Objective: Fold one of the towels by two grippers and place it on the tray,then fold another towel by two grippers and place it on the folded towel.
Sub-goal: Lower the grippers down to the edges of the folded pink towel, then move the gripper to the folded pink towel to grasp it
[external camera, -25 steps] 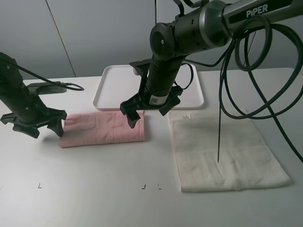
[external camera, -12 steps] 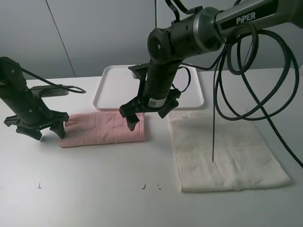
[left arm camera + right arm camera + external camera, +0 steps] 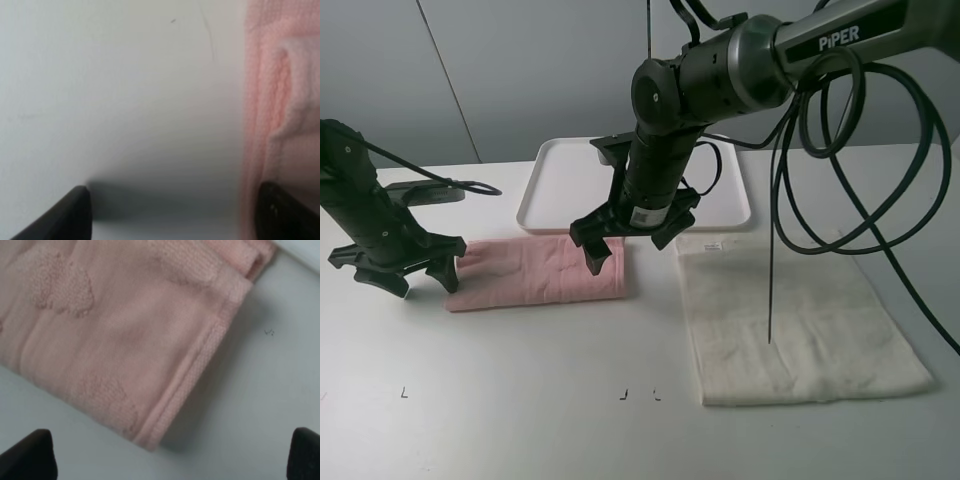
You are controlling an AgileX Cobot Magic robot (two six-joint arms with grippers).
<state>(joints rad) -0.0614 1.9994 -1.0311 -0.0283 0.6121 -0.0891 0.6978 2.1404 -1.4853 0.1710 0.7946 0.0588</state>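
Where grey wall panels (image 3: 540, 70) meet it, white table (image 3: 520, 430), pink towel (image 3: 535, 270), tray (image 3: 565, 185).

The right arm (image 3: 720, 70) crossed in front of the tray (image 3: 555, 170), hiding the middle of its near rim and part of the right end of the pink towel (image 3: 530, 270). Print on the label (image 3: 712, 245) of the cream towel (image 3: 820, 330) was too small to read, as were tiny dark marks (image 3: 623, 394) on the table (image 3: 520, 420). The left wrist view was blurred throughout, showing only the dark fingertips of the left gripper (image 3: 172, 200), with the pink towel cut off at the frame's edge. The right gripper (image 3: 170, 440) was likewise clipped to two dark corners.
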